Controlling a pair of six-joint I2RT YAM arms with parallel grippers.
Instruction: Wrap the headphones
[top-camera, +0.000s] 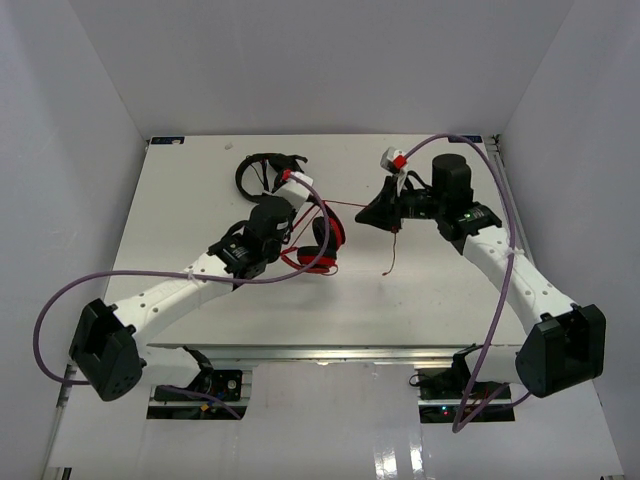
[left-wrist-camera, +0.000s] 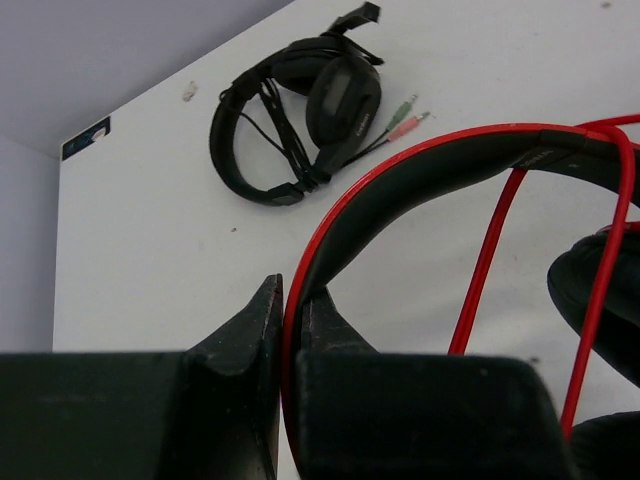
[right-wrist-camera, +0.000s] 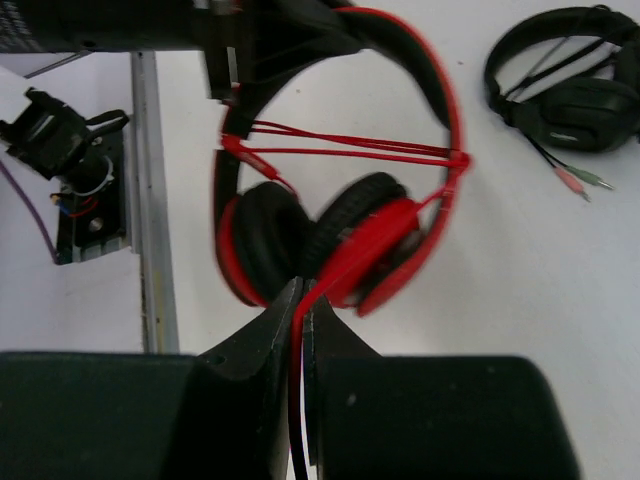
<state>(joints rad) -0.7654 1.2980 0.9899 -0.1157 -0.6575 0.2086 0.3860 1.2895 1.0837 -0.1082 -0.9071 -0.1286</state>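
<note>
Bench (top-camera: 190, 190): white, flat; glossy red over-ear headphones with black padding (right-wrist-camera: 385, 225) near its middle.
Left tool (left-wrist-camera: 293, 290): clamped narrow on the red-and-black headband (left-wrist-camera: 420, 160).
Right tool (right-wrist-camera: 302, 292): pinched tight on the thin red cable (right-wrist-camera: 350, 150).
Cable: strands crossing the headband arch above the earcups (right-wrist-camera: 262, 240); one run stretched to the right tool, loose end trailing beyond.
Earcups: possibly lifted off the bench, view unclear.
Black wired headphones (left-wrist-camera: 345, 95): farther back, well apart.
</note>
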